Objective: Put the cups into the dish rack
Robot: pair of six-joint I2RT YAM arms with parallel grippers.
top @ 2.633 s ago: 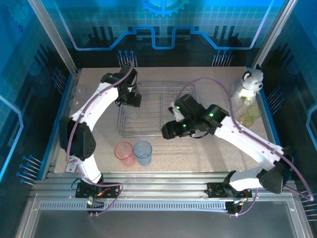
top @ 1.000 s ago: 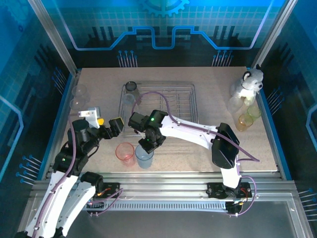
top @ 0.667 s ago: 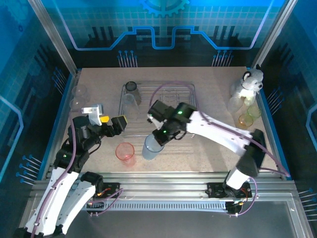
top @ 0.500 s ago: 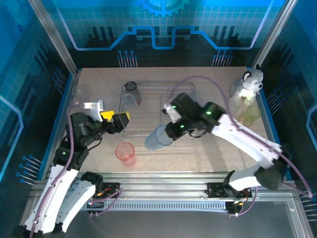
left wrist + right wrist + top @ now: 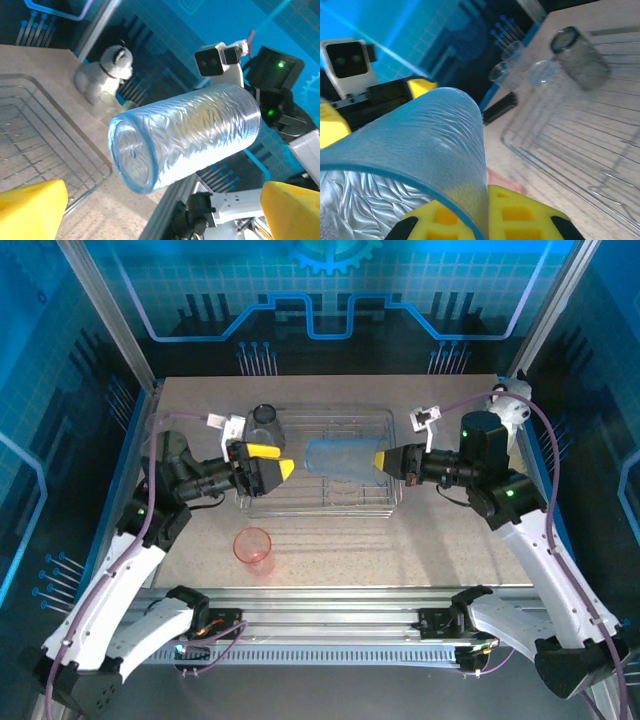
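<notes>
1. now, at the left, the left hand point(image 5: 274, 461) hangs over the near-left part of the dish rack point(image 5: 320, 508). its yellow fingers are spread wide and grip nothing, and it faces the closed base of the pale blue cup point(image 5: 338, 458).
2. close by, a smoky grey cup point(image 5: 265, 423) sits in the rack's far-left corner. a pink cup point(image 5: 252, 545) stands mouth up on the counter point(image 5: 430, 540) just in front of the rack.
3. in the middle, the pale blue cup is in the air above the rack, lying on its side with its base toward the left hand and its mouth toward the right. it is translucent, with a rippled wall and a thicker ring at the base.
4. it looks light and thin-walled, probably stiff enough to carry but likely to flex under a hard squeeze, and the smooth plastic may slip. the rim, with one finger inside and one outside, seems the safest hold; across the body is the other choice.
5. to the right, the right hand point(image 5: 384, 461) pinches the cup's wall at the rim, carrying it alone.
6. at the far right, a plush animal point(image 5: 107, 70) sits on the counter and is no part of the job.
</notes>
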